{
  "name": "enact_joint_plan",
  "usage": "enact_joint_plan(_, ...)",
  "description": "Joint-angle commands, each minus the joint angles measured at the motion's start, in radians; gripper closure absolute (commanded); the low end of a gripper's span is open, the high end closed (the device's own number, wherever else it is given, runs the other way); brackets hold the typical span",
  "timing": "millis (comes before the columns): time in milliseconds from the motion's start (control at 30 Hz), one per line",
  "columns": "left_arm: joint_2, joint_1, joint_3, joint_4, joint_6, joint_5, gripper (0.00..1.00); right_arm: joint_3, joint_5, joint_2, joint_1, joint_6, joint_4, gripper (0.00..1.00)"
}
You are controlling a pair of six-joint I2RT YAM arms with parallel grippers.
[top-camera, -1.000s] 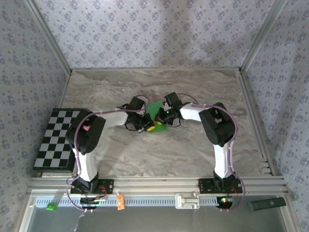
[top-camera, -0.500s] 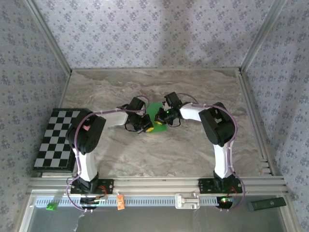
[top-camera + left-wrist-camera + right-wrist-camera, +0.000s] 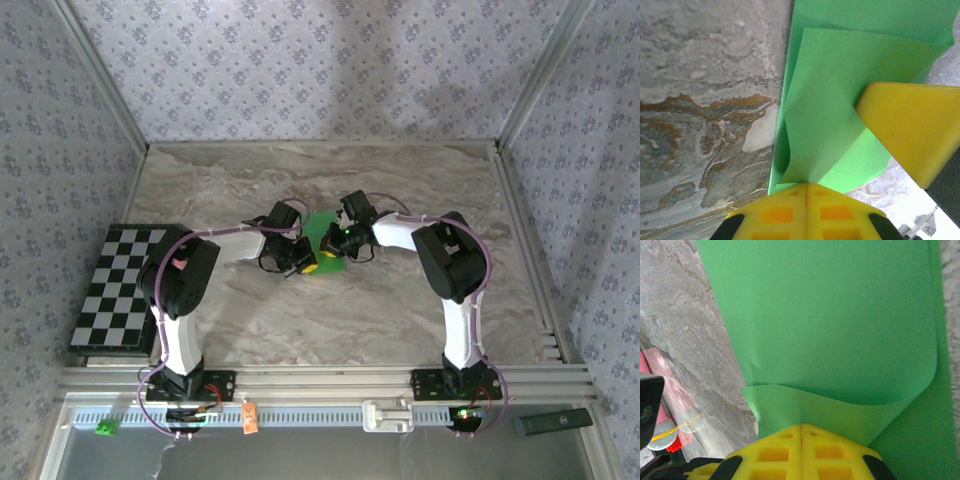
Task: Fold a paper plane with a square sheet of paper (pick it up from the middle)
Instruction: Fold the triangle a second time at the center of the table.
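Observation:
The square sheet of paper (image 3: pixel 321 228), bright green, lies mid-table between the two arms, folded over in layers. My left gripper (image 3: pixel 309 265) is shut on its near edge; in the left wrist view the yellow fingers (image 3: pixel 785 212) meet on a raised flap of the sheet of paper (image 3: pixel 840 90). My right gripper (image 3: pixel 331 253) is shut on the same sheet from the right; its fingers (image 3: pixel 830 452) pinch a curled-up layer of the sheet of paper (image 3: pixel 830 315). One yellow finger of the right gripper (image 3: pixel 910 130) lies on the paper, close beside the left one. A paper plane is out of view.
A black-and-white checkered board (image 3: pixel 120 285) lies at the table's left edge. On the front rail sit a tiny green cube (image 3: pixel 103 428), an orange tag (image 3: pixel 250 417) and a black bar (image 3: pixel 553 422). Papered walls close the table (image 3: pixel 400 320) on three sides.

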Motion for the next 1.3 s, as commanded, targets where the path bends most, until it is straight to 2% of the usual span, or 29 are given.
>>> enact_joint_plan(0,0.019,0.005,-0.014,-0.038,0.027,-0.02,0.95,-0.03,0.137,0.079,-0.017,-0.001,-0.135,0.99)
enact_joint_plan(367,0.012,0.02,-0.075,-0.032,0.032,-0.02,0.97,-0.03,0.099,0.048,-0.022,-0.047,-0.085,0.98)
enact_joint_plan(500,0.015,0.02,-0.077,-0.027,0.032,-0.013,0.97,0.027,0.058,0.006,-0.021,-0.094,-0.064,0.97)
enact_joint_plan(833,0.018,0.023,-0.07,-0.017,0.037,-0.001,0.98,0.055,-0.01,-0.033,0.015,-0.174,-0.114,0.97)
enact_joint_plan(1267,-0.013,0.025,-0.063,0.01,0.033,0.02,0.97,0.062,0.041,0.02,0.024,-0.189,-0.172,0.97)
